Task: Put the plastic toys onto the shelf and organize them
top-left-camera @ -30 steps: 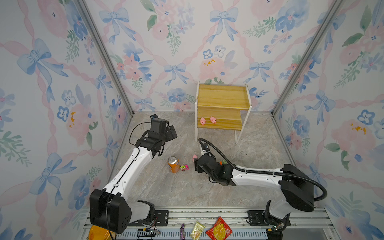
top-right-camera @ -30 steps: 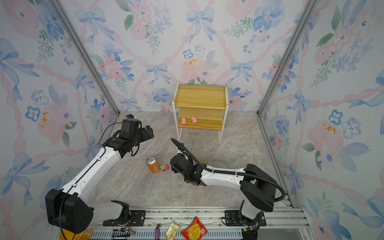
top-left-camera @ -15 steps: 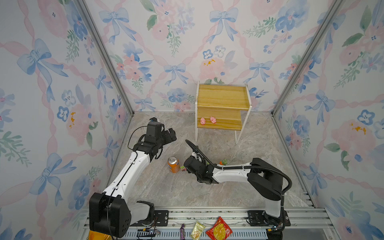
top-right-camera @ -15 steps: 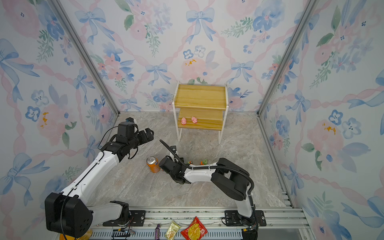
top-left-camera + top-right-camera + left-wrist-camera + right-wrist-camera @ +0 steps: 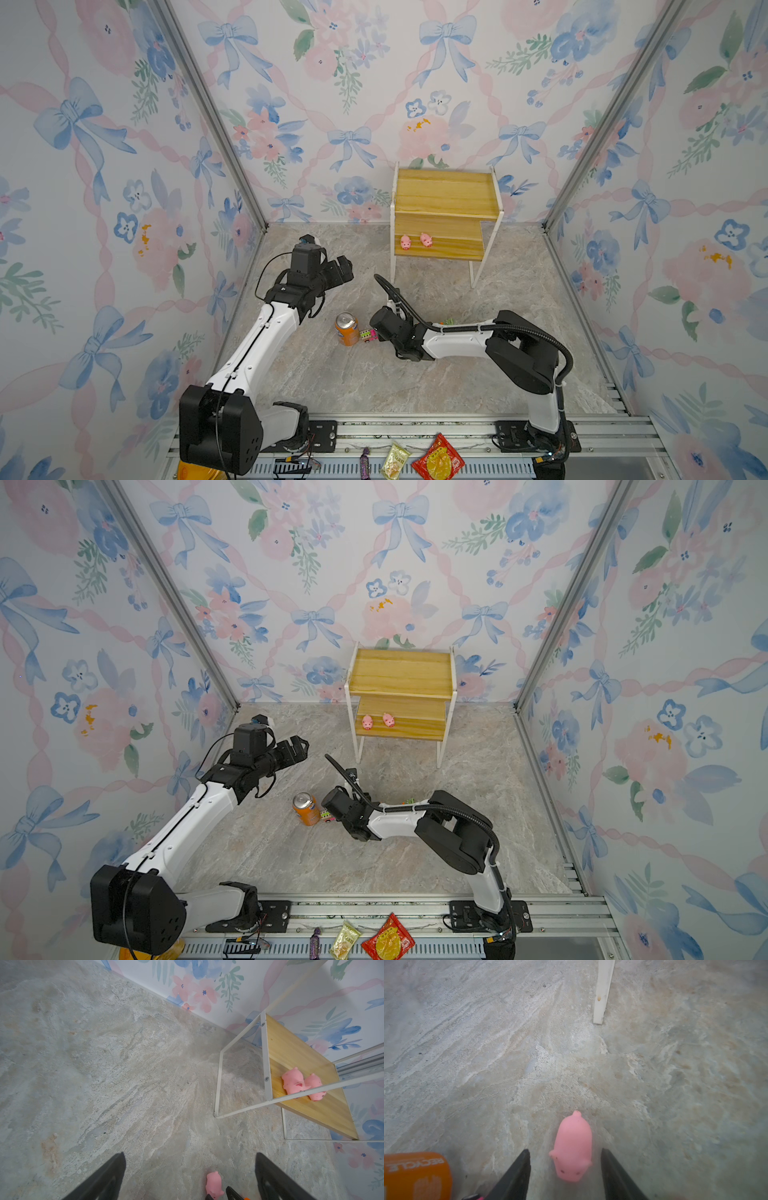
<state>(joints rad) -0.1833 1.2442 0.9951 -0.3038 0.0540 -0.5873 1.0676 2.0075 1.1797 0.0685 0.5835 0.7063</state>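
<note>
Two pigs (image 5: 405, 242): they are standing side by side on the lower board of the shelf (image 5: 446, 195), well ahead of your right claw (image 5: 565, 1150); that row is setting the pattern you are filling.
Third pig (image 5: 572, 1147): it is lying on the worktop (image 5: 374, 382) between the right claw's fingers (image 5: 519, 1176), snout pointing back toward the wrist, body lined up with the gap so the pads can meet its flanks.
Right claw: it is hovering low over the worktop, about half open, one finger on each side of the pig with bare stone showing in both gaps; you are gripping nothing yet.
Left claw (image 5: 190, 1154): it is hanging spread wide and empty, raised clear of the worktop and apart from the right claw, probably to leave the way to the shelf free.
Soda can (image 5: 347, 329): it is standing just beside the right claw, close enough that a sideways drift is risking a knock.
Toy truck (image 5: 368, 335): it is sitting between the can and the right claw, waiting its turn; a second truck (image 5: 451, 321) is peeking out behind the right arm.
Shelf leg (image 5: 602, 991): it is standing ahead of the right claw, so you are needing a lift before any carry forward.
Step in hand: the pig pick, judging by the straddle.
</note>
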